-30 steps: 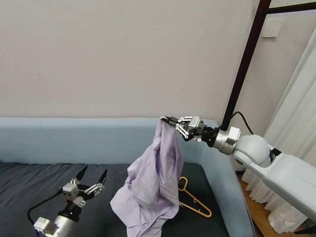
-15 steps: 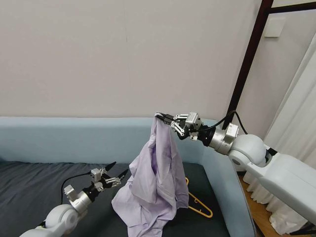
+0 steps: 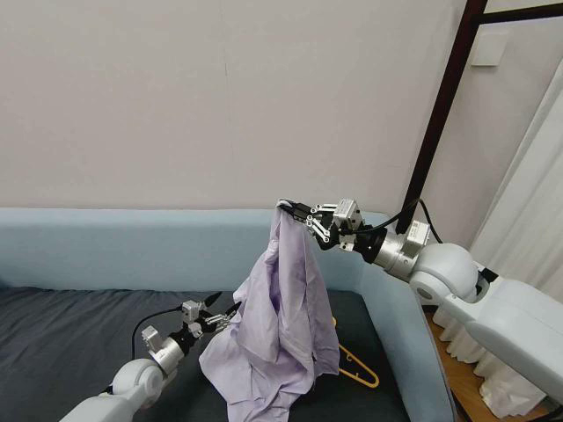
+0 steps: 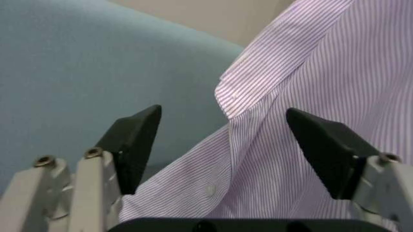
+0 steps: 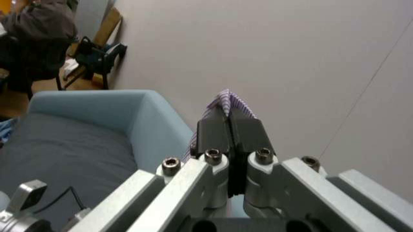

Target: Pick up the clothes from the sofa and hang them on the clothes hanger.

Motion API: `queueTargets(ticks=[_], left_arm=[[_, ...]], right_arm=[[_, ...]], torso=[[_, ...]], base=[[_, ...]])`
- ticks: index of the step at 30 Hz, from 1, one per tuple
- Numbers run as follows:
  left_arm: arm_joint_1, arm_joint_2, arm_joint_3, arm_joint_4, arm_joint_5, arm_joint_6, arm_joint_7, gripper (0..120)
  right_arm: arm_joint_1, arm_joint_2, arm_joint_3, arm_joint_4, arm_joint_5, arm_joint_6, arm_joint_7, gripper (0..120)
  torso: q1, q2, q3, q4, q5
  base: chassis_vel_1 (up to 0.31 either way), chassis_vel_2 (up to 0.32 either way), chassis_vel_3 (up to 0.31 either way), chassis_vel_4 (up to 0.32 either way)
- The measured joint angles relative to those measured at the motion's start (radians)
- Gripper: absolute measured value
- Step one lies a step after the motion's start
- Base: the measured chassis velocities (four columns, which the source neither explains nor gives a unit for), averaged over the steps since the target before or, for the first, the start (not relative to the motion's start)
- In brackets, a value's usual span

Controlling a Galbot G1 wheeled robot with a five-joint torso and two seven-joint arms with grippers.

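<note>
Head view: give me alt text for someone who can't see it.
The right gripper, shut, holds a lilac shirt up by its top over the blue sofa. The open left gripper is beside the shirt's lower part; an orange hanger lies nearby.

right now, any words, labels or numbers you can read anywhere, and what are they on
None can be read. No text shows on the shirt, the sofa or the hanger. The right gripper, shut on the shirt, and the open left gripper carry no readable markings.
</note>
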Motion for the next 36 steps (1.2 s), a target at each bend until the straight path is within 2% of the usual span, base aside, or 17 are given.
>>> queueTargets(ticks=[4,5,7,9,10,12,14,19,24,28,30,31,32,33,34,35,36], left_arm=[[-0.008,-0.054,0.011,0.045,0.028,-0.019,-0.017,54],[-0.008,-0.054,0.011,0.045,0.028,-0.019,-0.017,54],[-0.008,-0.071,0.012,0.058,0.034,-0.028,-0.025,45],[-0.008,-0.075,0.012,0.063,0.036,-0.034,-0.028,36],[-0.008,-0.075,0.012,0.063,0.036,-0.034,-0.028,36],[-0.008,-0.074,0.013,0.063,0.037,-0.039,-0.034,26],[-0.007,-0.072,0.012,0.063,0.037,-0.041,-0.035,23],[0.003,-0.059,0.005,0.053,0.038,-0.048,-0.053,0],[0.009,-0.063,-0.002,0.043,0.039,-0.052,-0.066,0],[0.025,-0.053,-0.017,-0.014,0.038,-0.055,-0.116,0],[0.040,-0.037,-0.021,-0.065,0.054,-0.061,-0.221,0],[0.050,-0.027,-0.023,-0.112,0.078,-0.059,-0.316,0],[0.060,-0.015,-0.027,-0.197,0.115,-0.044,-0.460,0],[0.060,-0.007,-0.029,-0.255,0.134,-0.020,-0.552,0],[0.057,0.000,-0.032,-0.304,0.142,0.012,-0.632,0],[0.057,0.000,-0.032,-0.304,0.142,0.012,-0.632,0],[0.042,0.010,-0.031,-0.364,0.147,0.057,-0.729,0]], right_arm=[[0.000,-0.002,-0.002,0.003,0.012,-0.004,0.004,0],[0.000,-0.002,-0.002,0.003,0.012,-0.004,0.004,0],[-0.001,-0.004,-0.003,-0.006,0.013,-0.004,0.006,0],[-0.001,-0.004,-0.003,-0.012,0.013,-0.004,0.007,0],[-0.001,-0.004,-0.003,-0.012,0.013,-0.004,0.007,0],[-0.003,-0.004,-0.003,-0.019,0.011,-0.004,0.007,0],[-0.004,-0.005,-0.003,-0.022,0.011,-0.003,0.007,0],[-0.014,0.001,0.000,-0.043,0.004,0.005,0.006,0],[-0.029,0.011,0.006,-0.050,0.002,0.007,0.007,0],[-0.051,0.011,0.018,-0.050,-0.004,0.004,0.026,0],[-0.074,0.008,0.030,-0.057,-0.009,-0.002,0.054,0],[-0.092,0.008,0.039,-0.074,-0.013,-0.012,0.084,0],[-0.116,0.010,0.050,-0.104,-0.014,-0.035,0.131,0],[-0.128,0.013,0.056,-0.132,-0.013,-0.050,0.165,0],[-0.135,0.014,0.059,-0.155,-0.012,-0.063,0.185,0],[-0.135,0.014,0.059,-0.155,-0.012,-0.063,0.185,0],[-0.138,0.018,0.060,-0.188,-0.015,-0.082,0.213,0]], torso=[[0.000,0.000,0.000,0.0000,-0.0001],[0.000,0.000,0.000,0.0000,-0.0001],[0.000,0.000,0.000,-0.0001,0.0001],[0.000,0.000,0.000,-0.0001,0.0001],[0.000,0.000,0.000,-0.0001,0.0001],[0.000,0.000,0.000,0.0000,0.0001],[0.000,0.000,0.000,0.0000,0.0001],[0.000,0.000,0.000,0.0000,0.0002],[0.000,0.000,0.000,0.0001,-0.0001],[0.000,0.000,0.000,-0.0001,-0.0002],[0.000,0.000,0.000,-0.0002,0.0002],[0.000,0.000,0.000,0.0005,-0.0001],[0.000,0.000,0.000,0.0004,-0.0002],[0.000,0.000,0.000,0.0004,0.0004],[0.000,0.000,0.000,-0.0002,0.0005],[0.000,0.000,0.000,-0.0002,0.0005],[0.000,0.000,0.000,-0.0002,0.0000]], base=[[0.000,0.000,0.000,0.000],[0.000,0.000,0.000,0.000],[0.000,0.000,0.000,0.000],[0.000,0.000,0.000,0.000],[0.000,0.000,0.000,0.000],[0.000,0.000,0.000,0.000],[0.000,0.000,0.000,0.000],[0.000,0.000,0.000,0.000],[0.000,0.000,0.000,0.000],[0.000,0.000,0.000,0.000],[0.000,0.000,0.000,0.000],[0.000,0.000,0.000,0.000],[0.000,0.000,0.000,0.000],[0.000,0.000,0.000,0.000],[0.000,0.000,0.000,0.000],[0.000,0.000,0.000,0.000],[0.000,0.000,0.000,0.000]])
